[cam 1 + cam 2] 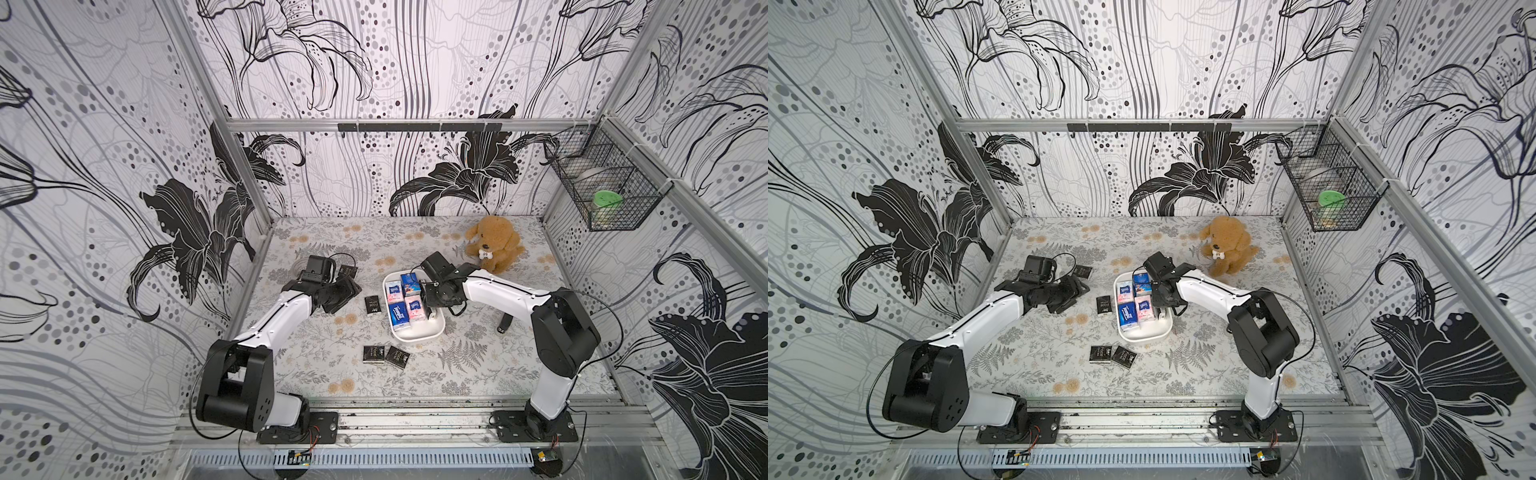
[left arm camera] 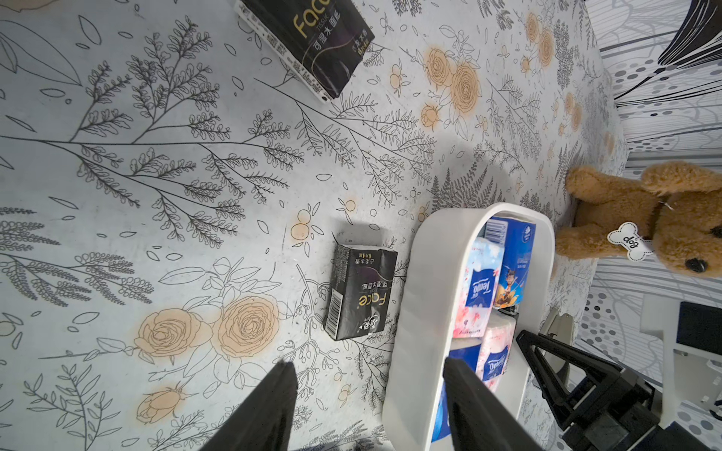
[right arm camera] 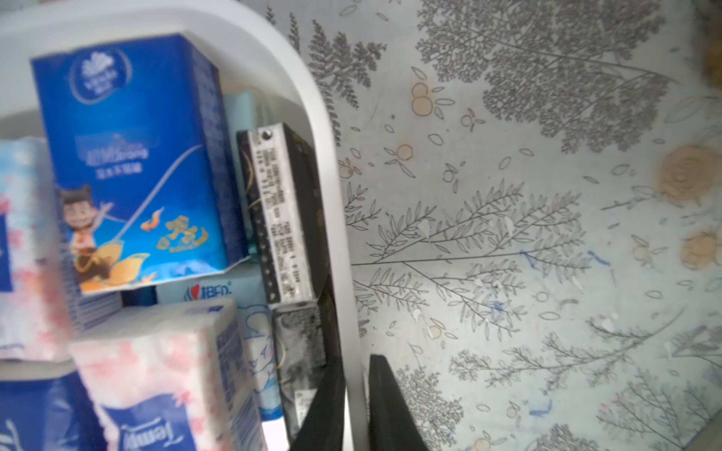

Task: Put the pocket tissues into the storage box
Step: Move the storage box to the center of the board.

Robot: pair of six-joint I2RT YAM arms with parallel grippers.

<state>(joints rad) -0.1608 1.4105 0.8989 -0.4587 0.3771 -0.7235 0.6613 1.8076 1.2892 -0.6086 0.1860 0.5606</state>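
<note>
The flower-printed worktop carries the shallow white plastic storage box with rounded corners at its middle. A brown plush dog sits behind the box, out of play.

The right gripper straddles the box's right-hand wall, one finger inside and one outside. They look pinched on the plastic, though the wrist view is blurred and I can't swear they bite. The left gripper hangs released with nothing between its fingers, low over the worktop, left of the box.

The box already holds dark blue, pink-white and light blue tissue packets. Two black ones stand on edge against the pinched wall. Four flat black packets with white lettering are still outside:
- one just beside the box's left wall
- a touching pair in front of it
- one near the left wrist

As I read it, the right arm is shifting the box. I'd hold that pinch light and level so the box doesn't tip. Then I'd bring the left fingers down across the nearest black packet's narrow width and set it in the bare near end.
</note>
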